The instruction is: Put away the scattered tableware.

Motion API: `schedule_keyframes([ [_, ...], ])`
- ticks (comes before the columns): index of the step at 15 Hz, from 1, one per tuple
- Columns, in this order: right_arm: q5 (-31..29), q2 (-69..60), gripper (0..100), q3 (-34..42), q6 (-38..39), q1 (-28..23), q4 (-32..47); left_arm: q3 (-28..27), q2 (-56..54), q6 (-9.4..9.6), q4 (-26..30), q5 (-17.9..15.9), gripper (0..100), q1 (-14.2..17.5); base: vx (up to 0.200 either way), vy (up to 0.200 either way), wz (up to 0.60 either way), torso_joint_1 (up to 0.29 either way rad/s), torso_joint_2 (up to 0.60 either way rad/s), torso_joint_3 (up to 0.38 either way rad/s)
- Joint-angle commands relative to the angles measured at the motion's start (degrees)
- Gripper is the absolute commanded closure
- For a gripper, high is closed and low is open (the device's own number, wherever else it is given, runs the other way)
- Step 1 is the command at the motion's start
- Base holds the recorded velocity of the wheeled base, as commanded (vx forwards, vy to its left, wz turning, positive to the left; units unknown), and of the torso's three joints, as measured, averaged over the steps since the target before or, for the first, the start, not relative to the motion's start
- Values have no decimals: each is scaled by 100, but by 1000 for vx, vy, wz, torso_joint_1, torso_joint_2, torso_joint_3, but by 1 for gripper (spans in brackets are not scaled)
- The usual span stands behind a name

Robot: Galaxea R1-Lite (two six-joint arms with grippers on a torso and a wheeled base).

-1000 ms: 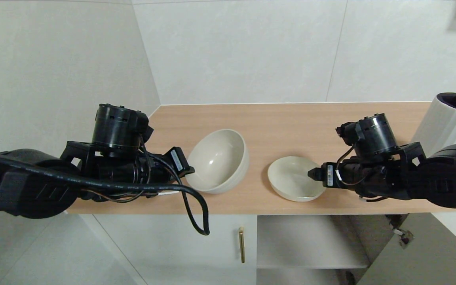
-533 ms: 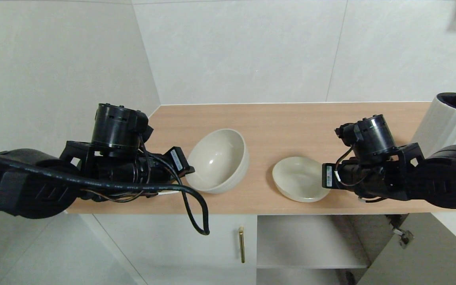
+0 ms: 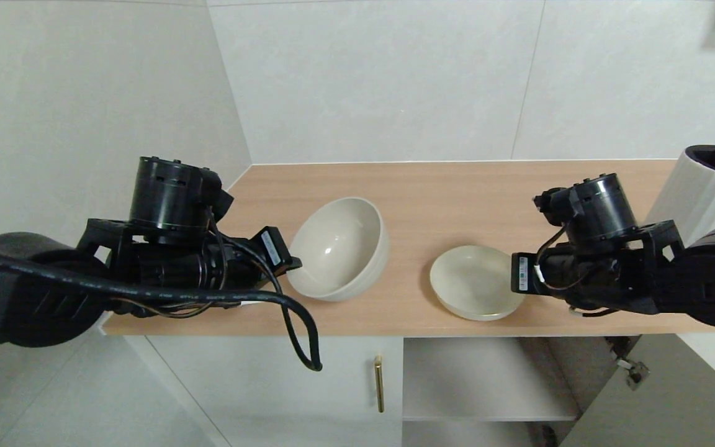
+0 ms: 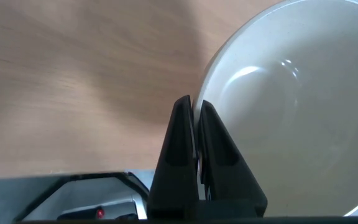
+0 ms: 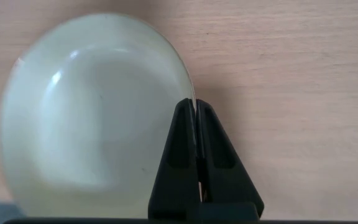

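A large cream bowl (image 3: 340, 247) is tilted on its side on the wooden counter (image 3: 444, 186), its opening facing my left arm. My left gripper (image 3: 291, 263) is shut on its near rim; the left wrist view shows the gripper (image 4: 194, 103) pinching the edge of the bowl (image 4: 291, 106). To the right, a small shallow cream bowl (image 3: 474, 282) sits near the counter's front edge. My right gripper (image 3: 517, 274) is shut on its right rim, and the right wrist view shows this gripper (image 5: 195, 104) clamping the thin edge of the small bowl (image 5: 92, 112).
A tall white ribbed container (image 3: 705, 192) stands at the counter's right end, just behind my right arm. Below the counter there is an open cabinet shelf (image 3: 475, 379), a closed door with a gold handle (image 3: 378, 383) and an open door (image 3: 637, 397). Tiled walls close in the left and back.
My right gripper has closed on the rim of the small bowl. My left arm has risen slightly, nudging the large bowl up and left.
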Motion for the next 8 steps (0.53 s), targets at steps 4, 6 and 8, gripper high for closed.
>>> schedule_keyframes([
  [4,973,-1654,100,270,-3,-42,1021,426,-1092,617,166,-14,100,8,0,0,0,0,0,0],
  [6,1237,-2076,100,217,-3,-42,1451,417,-1303,792,464,-23,100,8,0,0,0,0,0,0],
  [8,1254,-2252,100,165,-47,-42,1803,434,-1338,916,552,-23,100,8,0,0,0,0,0,0],
])
